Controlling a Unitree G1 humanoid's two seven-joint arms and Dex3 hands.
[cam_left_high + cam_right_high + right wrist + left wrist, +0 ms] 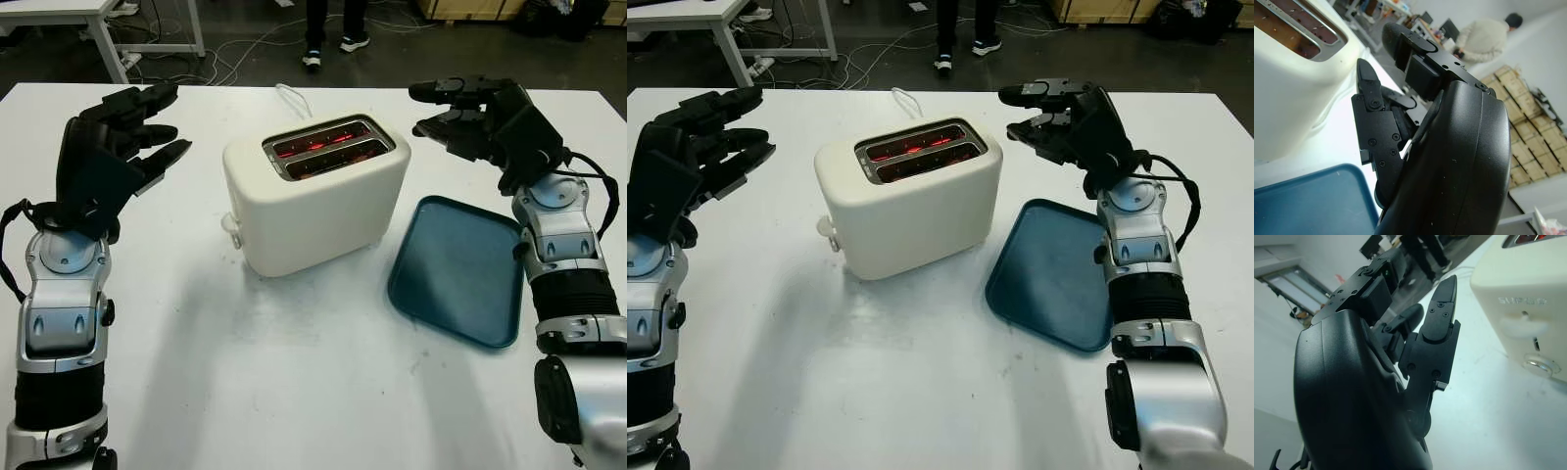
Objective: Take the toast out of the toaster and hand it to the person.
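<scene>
A cream two-slot toaster [313,211] stands at the middle of the white table [294,392]. Its slots [328,147] glow red inside, and I cannot tell toast apart from the glow. My left hand [162,127] is raised to the left of the toaster, open and holding nothing, a hand's width away from its side. My right hand [431,113] hovers to the right of the toaster's top, open, above the far end of the tray. In the left wrist view the toaster's lever and dial [1535,364] face that hand.
A dark teal tray [456,274] lies flat to the right of the toaster, under my right forearm. A person's legs [333,29] stand beyond the table's far edge, with cables on the floor. Another person [1484,34] is far back in the room.
</scene>
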